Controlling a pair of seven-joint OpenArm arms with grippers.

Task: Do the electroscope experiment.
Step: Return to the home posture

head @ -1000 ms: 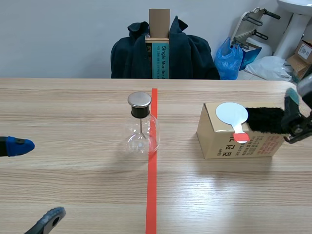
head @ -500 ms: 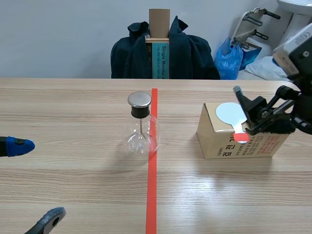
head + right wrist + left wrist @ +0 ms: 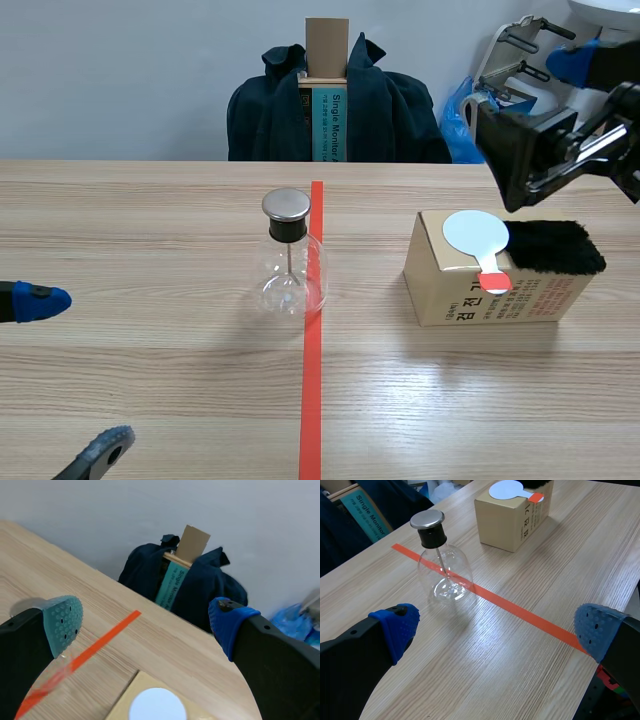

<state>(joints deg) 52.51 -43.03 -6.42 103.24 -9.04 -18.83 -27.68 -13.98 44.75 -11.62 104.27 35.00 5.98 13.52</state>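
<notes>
Your right gripper [image 3: 145,625] hangs above the one cardboard box [image 3: 450,292] with fingers apart, and your left gripper [image 3: 497,630] is well above the table [image 3: 150,400], also spread (both hold nothing). On the box lie one white disc [image 3: 477,236] and one black fur piece [image 3: 555,247] side by side. The one glass electroscope [image 3: 291,262] stands well apart from it.

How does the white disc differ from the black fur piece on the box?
Look: the white disc is flat and smooth; the black fur piece is thick and fuzzy.
Shape: the white disc is round with a short handle tipped orange-red; the black fur piece is oblong.
Place: the disc's handle hangs over the front edge of the cardboard box; the fur piece lies along the top beside it.
Shared: both rest on the cardboard box, side by side.
</notes>
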